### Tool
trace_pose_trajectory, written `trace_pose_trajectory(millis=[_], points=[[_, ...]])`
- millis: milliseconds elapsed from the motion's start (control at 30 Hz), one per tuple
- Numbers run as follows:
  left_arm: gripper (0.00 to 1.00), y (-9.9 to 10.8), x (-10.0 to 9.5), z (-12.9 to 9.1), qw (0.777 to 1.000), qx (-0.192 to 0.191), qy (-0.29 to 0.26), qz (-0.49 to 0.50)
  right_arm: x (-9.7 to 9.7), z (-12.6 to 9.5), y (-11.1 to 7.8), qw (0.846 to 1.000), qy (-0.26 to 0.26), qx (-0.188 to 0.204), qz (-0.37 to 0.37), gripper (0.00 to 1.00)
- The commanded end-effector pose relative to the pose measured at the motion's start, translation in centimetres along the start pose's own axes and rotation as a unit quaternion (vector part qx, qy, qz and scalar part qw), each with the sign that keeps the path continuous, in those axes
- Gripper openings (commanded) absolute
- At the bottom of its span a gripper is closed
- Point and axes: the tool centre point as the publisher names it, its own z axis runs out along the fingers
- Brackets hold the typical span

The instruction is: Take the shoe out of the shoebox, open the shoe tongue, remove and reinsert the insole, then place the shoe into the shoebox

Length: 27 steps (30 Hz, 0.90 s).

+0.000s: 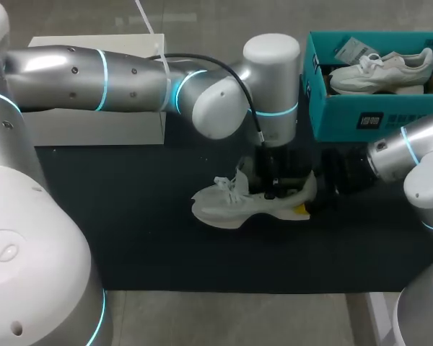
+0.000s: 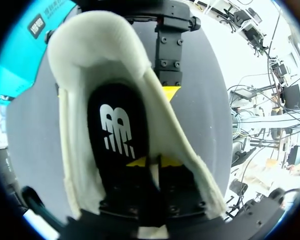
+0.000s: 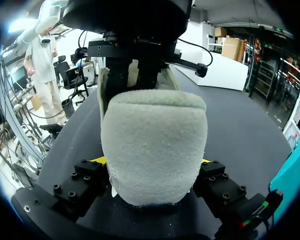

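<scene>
Shoe: we see the pale shoe (image 1: 238, 205) lying on the dark bench (image 1: 130, 238) near its middle, outside the shoebox; the toe points to 9 o'clock and the heel to 3 o'clock; the laces lie loose over the front.
Insole: the black insole (image 2: 117, 135) sits inside the shoe, with a white mark on it; the shoe mouth is spread wide around it.
Left pincer: the left pincer (image 2: 152, 161) comes down from above into the shoe mouth, right over the insole; we cannot tell if it is apart or clamped on something.
Right pincer: the right pincer (image 3: 151, 161) comes in from 3 o'clock; it is clamped on the shoe, one yellow tip touching each side of the heel.
Shoebox: the teal shoebox (image 1: 332, 115) stands at 1 o'clock on the bench, open; a second shoe (image 1: 382, 72) lies inside it.
Other: a white box (image 1: 94, 126) lies at 10 o'clock, partly under the left arm (image 1: 130, 79).
</scene>
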Motion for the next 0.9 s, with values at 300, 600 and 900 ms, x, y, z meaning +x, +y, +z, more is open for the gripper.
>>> trace_pose_trajectory(millis=[300, 600, 900], points=[[0.3, -0.7, -1.8, 2.3, 0.997, 0.015, -0.077, -0.006, 0.0, 0.5, 0.0, 1.0, 0.0, 0.0, 0.001, 0.0], [0.29, -0.4, -3.3, 3.9, 0.991, 0.027, -0.131, -0.033, 0.0, 0.5, 0.0, 1.0, 0.0, 0.0, 0.001, 0.0], [0.23, -0.4, -3.6, 6.3, 0.988, 0.006, -0.15, -0.022, 0.0, 0.5, 0.0, 1.0, 0.0, 0.0, 0.001, 0.0]])
